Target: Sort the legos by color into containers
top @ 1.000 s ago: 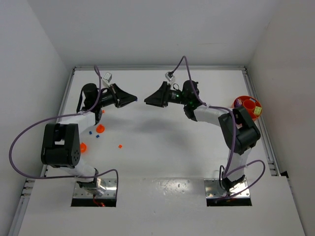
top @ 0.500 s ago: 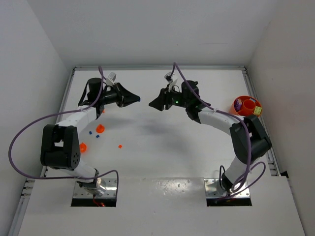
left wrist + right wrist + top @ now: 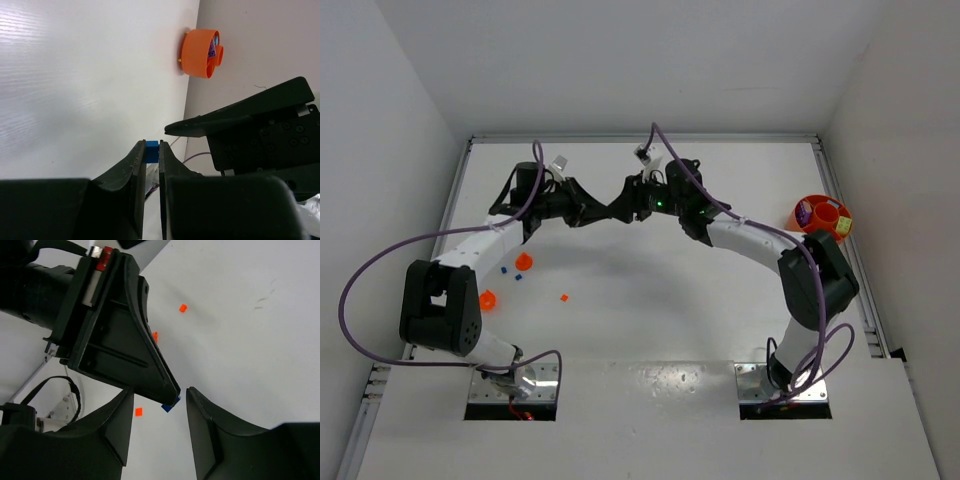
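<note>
Both arms have swung inward since a second ago. The left gripper and right gripper were well apart; now their tips meet above the surface, near the middle of its far edge. The loose bricks and cups have not shifted.

Hard to read from the top view: we see the two black grippers overlap into one dark mass, so no jaw gap or held brick shows there. The left arm also covers part of the surface by its left edge.

The left wrist view settles it. The left gripper is narrow, clamped on a tiny blue plastic lego brick at its very fingertips, off the surface. We see one black finger of the right gripper just beside the brick; the other is cut off. Beyond sits a large orange round plastic bowl at the surface's right edge. A purple squarish cup peeks over its wall, mostly hidden.

In the right wrist view the right gripper's jaws stand apart, straddling the left gripper's tip, with the blue brick between them. We cannot tell whether either touches it.

The top view shows these:
- a small orange round cup and a second orange cup near the left edge
- two blue brick specks beside them
- an orange-red brick speck nearer the middle
- a lime cup at the bowl's outer side
</note>
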`<action>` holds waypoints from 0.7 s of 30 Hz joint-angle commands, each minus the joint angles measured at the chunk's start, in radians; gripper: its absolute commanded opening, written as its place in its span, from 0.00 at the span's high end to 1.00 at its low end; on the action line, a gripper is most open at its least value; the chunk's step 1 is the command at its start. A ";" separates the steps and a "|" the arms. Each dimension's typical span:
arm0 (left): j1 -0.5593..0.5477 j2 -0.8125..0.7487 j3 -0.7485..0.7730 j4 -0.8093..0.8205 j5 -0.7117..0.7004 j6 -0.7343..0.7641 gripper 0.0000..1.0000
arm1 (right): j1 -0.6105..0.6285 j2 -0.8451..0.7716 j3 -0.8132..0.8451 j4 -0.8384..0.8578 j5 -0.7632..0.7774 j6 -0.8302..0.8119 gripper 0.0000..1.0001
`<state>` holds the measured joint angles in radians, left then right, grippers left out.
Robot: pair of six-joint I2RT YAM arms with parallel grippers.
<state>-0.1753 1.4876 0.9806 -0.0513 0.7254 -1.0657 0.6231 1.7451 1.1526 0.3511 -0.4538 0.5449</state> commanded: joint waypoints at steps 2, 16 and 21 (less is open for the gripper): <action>0.000 -0.026 0.046 0.010 -0.003 0.001 1.00 | -0.014 0.040 0.041 -0.020 0.021 0.082 0.54; 0.040 -0.006 0.006 0.100 0.072 -0.091 1.00 | -0.026 0.030 -0.043 0.028 -0.046 0.158 0.63; 0.050 -0.006 -0.014 0.142 0.085 -0.126 1.00 | -0.026 0.019 -0.054 0.055 -0.036 0.170 0.63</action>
<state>-0.1402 1.4883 0.9745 0.0330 0.7803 -1.1561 0.5987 1.7760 1.0966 0.3393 -0.4820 0.6949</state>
